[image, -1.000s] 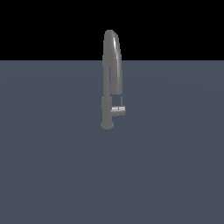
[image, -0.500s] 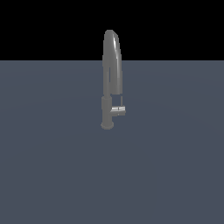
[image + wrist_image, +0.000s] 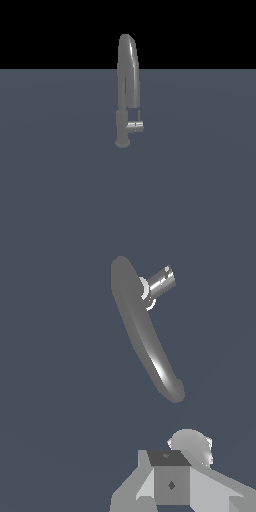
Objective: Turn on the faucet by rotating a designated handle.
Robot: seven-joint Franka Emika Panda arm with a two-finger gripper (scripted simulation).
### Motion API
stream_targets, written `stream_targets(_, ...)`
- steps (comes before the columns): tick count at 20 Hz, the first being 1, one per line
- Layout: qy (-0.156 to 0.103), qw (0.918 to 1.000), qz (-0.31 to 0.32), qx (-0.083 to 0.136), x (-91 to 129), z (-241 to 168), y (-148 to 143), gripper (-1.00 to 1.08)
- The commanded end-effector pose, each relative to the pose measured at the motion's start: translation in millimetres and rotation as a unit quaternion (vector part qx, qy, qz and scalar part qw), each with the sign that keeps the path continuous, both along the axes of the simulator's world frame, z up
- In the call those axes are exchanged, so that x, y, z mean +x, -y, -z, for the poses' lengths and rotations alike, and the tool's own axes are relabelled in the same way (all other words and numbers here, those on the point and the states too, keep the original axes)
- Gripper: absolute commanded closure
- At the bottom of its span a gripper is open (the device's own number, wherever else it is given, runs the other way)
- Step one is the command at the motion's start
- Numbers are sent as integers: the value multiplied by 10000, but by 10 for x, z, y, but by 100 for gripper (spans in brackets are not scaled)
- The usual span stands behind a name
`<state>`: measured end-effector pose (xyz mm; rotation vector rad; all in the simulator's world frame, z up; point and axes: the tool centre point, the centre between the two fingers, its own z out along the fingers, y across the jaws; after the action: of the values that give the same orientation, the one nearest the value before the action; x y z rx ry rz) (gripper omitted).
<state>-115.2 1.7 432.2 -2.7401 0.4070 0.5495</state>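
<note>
A: Where do the task items stand?

B: The faucet (image 3: pixel 125 90) stands upright mid-tabletop (image 3: pixel 60 200); the handle (image 3: pixel 135 126) juts from its lower column toward the exterior view's right.

A: Progress?

B: Judged as not started. The gripper (image 3: pixel 172 483) is well apart from the handle (image 3: pixel 161 282); no contact exists. Whether the jaws are apart or together cannot be determined. Approach, grasp and rotation remain.

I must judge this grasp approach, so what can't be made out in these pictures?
- Gripper: absent from the exterior view; the wrist view's edge cuts it off, so open or shut is unclear.
- Handle: its thin lever is barely visible in the exterior view.
- Faucet base: hidden under the spout in the wrist view.
</note>
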Motion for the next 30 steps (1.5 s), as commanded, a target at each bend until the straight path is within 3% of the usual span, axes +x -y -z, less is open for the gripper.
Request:
stream_targets(1, -184, 9996, 163, 150, 139, 71, 15, 108)
stream_targets(9, -779, 9926, 682, 637, 558, 336, 78, 108)
stream_targets(16, -1314, 9788, 1146, 1078, 899, 621, 148, 108)
stream_targets(23, -1865, 9567, 1623, 1535, 1212, 961, 226, 108)
stream_targets(30, -2439, 9247, 2122, 2012, 1493, 1365, 304, 108)
